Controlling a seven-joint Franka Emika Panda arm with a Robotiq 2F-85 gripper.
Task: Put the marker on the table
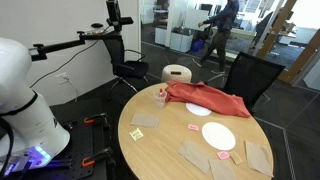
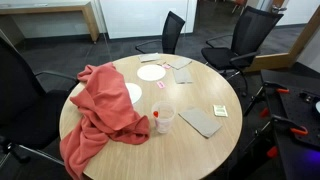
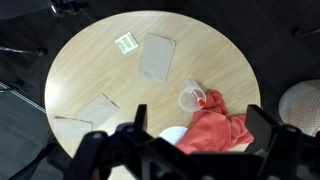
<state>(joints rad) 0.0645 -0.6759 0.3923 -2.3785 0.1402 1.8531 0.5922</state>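
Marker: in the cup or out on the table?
In the cup. In an exterior view the marker stands inside the small clear cup beside the red cloth, not lying on the table.

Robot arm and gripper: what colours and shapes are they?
In an exterior view the arm is white, smooth and rounded, with a blue-purple glow low beside it. In the wrist view the gripper is black and blurred; no markings show.
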